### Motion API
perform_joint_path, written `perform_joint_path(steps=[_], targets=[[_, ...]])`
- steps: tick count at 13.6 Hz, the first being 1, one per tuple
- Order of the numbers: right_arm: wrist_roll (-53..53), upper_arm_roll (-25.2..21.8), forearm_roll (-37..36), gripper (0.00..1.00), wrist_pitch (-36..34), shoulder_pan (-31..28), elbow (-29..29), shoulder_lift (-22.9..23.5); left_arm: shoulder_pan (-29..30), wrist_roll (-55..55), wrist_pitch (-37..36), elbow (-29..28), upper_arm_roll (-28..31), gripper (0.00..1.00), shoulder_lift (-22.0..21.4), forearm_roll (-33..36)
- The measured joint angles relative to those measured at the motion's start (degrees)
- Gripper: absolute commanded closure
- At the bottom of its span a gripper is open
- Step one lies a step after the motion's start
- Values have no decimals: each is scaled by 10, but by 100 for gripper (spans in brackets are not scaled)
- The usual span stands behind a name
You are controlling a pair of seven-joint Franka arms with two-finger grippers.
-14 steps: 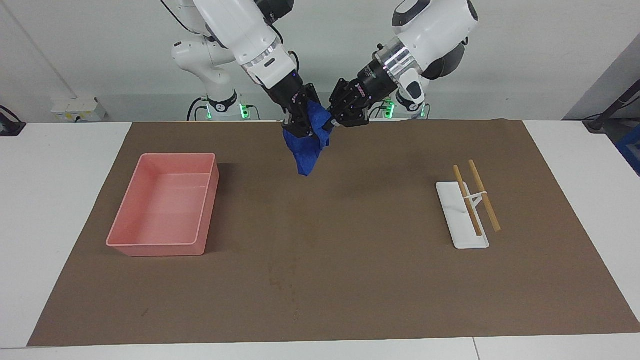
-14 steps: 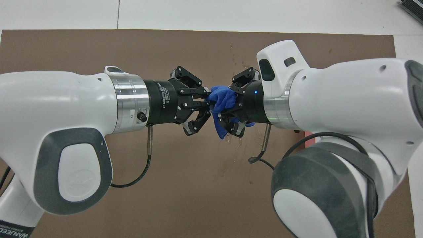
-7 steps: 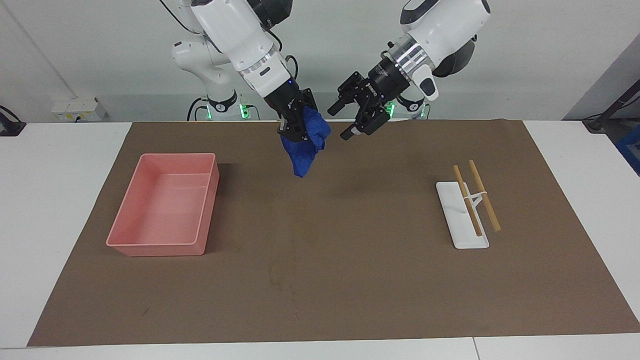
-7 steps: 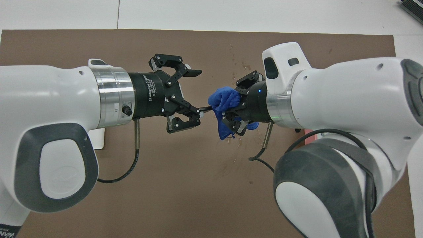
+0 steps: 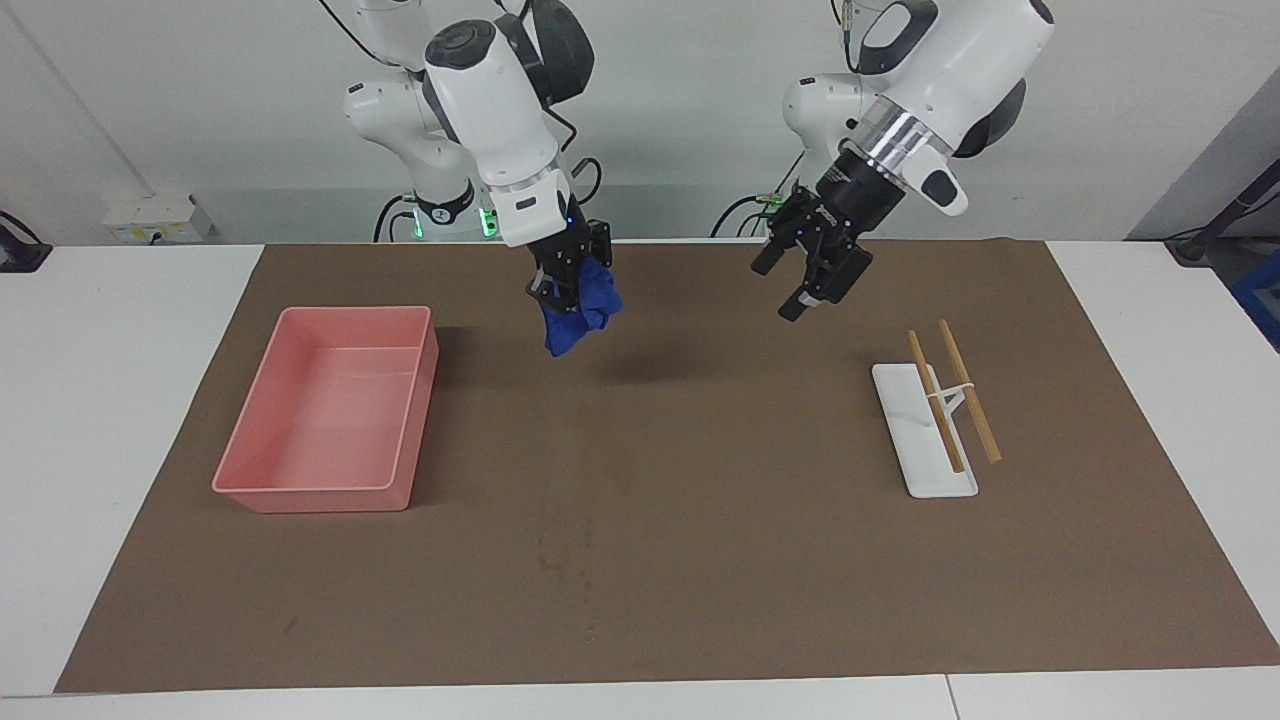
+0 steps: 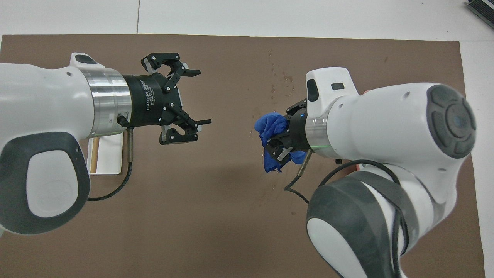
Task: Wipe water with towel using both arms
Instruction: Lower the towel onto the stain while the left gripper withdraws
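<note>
Pink tray (image 5: 325,410) at 9 o'clock on the brown mat (image 5: 660,560) in the facing view, unchanged. Toward 11 o'clock, right gripper (image 5: 562,293) raised over the mat beside the tray, clamped on the towel (image 5: 577,315); blue cloth bunched and dangling below the fingers, clear of the surface. Now shifted away from the mat's middle toward the right arm's end, where a second ago both grippers met on the cloth. Toward 1 o'clock, left gripper (image 5: 800,290) drawn apart from the towel, fingers spread wide and empty, hovering over the mat near the white plate (image 5: 920,440) with wooden sticks (image 5: 965,390) at 3 o'clock, unmoved. Faint water spots (image 6: 279,75) on the mat in the overhead view.
</note>
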Motion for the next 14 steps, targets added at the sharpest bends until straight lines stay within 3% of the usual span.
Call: perform_joint_path(steps=[3,6,10,14], targets=[[89,1,-38,100,15,2,-29,17,33,170,-25,-6,1,0,-2,77],[208,3,-51,100,46,21,-42,60,60,322,-36,-10,1,0,-7,108],[372,4,-59,100,85,53,-69,101,95,561,-107,-16,2,0,-15,193],[414,4,-60,100,142,61,-98,114,104,780,-196,-12,21,0,-22,279]])
